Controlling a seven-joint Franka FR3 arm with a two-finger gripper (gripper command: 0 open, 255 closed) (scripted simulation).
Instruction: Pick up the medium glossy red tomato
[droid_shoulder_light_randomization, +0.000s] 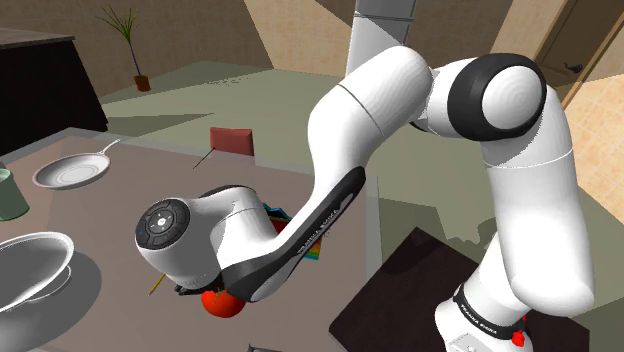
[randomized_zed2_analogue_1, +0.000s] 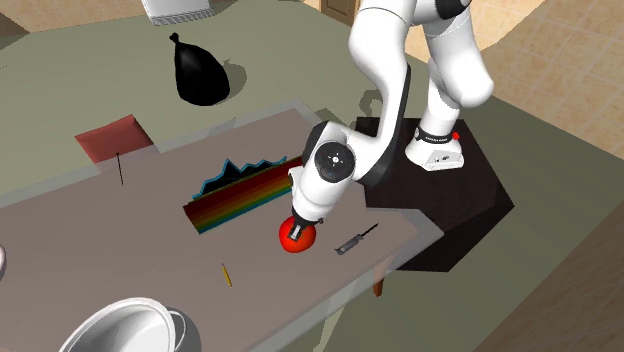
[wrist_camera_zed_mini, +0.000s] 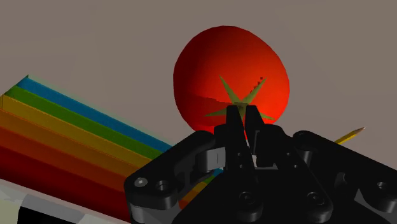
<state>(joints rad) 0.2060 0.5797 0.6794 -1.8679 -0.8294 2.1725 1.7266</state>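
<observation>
Beside the striped book: a glossy red tomato (randomized_zed2_analogue_1: 296, 238) with a green star-shaped calyx sits on the grey table (randomized_zed2_analogue_1: 100, 230), just off the book's corner nearest the stand.
Striped book (randomized_zed2_analogue_1: 240, 195): lies flat, with rainbow bands running from blue through green and yellow to dark red.
Gripper (wrist_camera_zed_mini: 243, 118): hangs directly over the tomato and points down at its calyx. In the wrist view the two black fingers (wrist_camera_zed_mini: 233, 117) stand together with barely a slit between them, and nothing is clasped.
Arm: bends down from the stand, and the white wrist hangs above the book's end nearest the stand.
Yellow pencil (randomized_zed2_analogue_1: 226, 274): lies near the book, toward the second exterior view's bottom.
Small dark tool (randomized_zed2_analogue_1: 355, 240): lies past the tomato from the book.
Red folder (randomized_zed2_analogue_1: 112, 137): well apart from the book, at the second exterior view's upper left.
Metal bowl (randomized_zed2_analogue_1: 120, 325): well apart from the book, at the table's near edge in the second exterior view.
Black bag (randomized_zed2_analogue_1: 200, 75): on the floor beyond the book.
</observation>
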